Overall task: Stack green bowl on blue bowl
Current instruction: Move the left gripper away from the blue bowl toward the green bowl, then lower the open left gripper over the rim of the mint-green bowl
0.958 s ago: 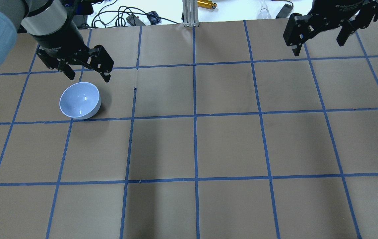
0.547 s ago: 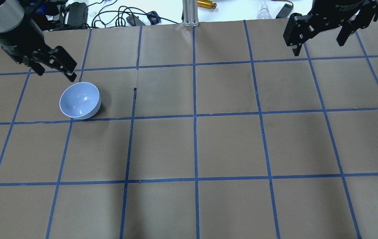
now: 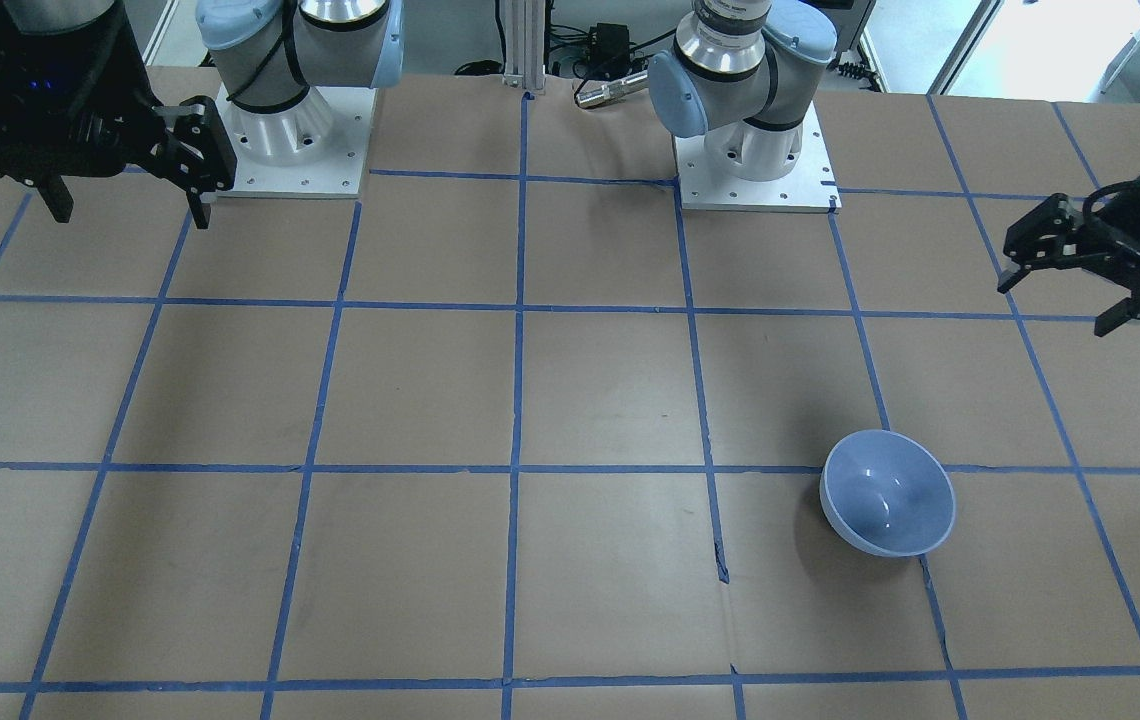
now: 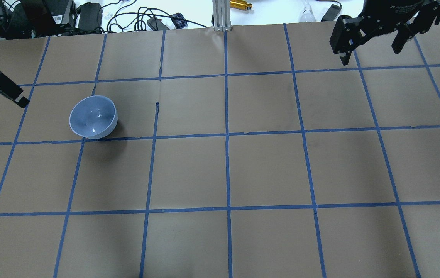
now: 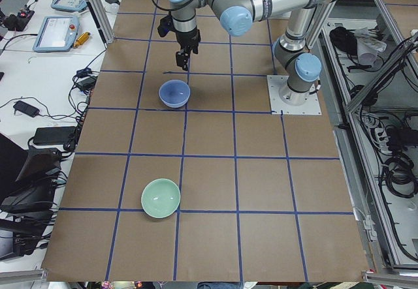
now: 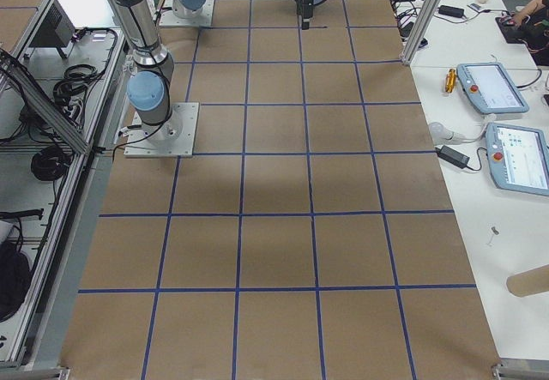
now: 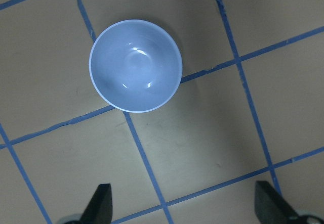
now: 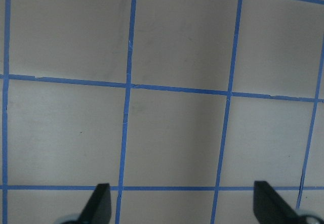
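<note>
The blue bowl (image 4: 93, 117) stands upright and empty on the table's left part; it also shows in the front view (image 3: 888, 492) and the left wrist view (image 7: 135, 65). The green bowl (image 5: 160, 197) stands upright nearer the table's left end, well apart from the blue bowl (image 5: 174, 94). Only a sliver of it shows at the overhead view's left edge. My left gripper (image 3: 1055, 305) is open and empty, up in the air, between the two bowls. One finger (image 4: 11, 92) shows overhead. My right gripper (image 4: 370, 54) is open and empty above the far right of the table.
Cables and power bricks (image 4: 88, 15) lie beyond the table's far edge, beside an aluminium post (image 4: 220, 15). The two arm bases (image 3: 755, 150) stand on the robot's side. A small tear in the paper (image 4: 157, 107) lies right of the blue bowl.
My left gripper has moved left, from just behind the blue bowl to the overhead view's left edge. The bowl and the right gripper have not moved.
</note>
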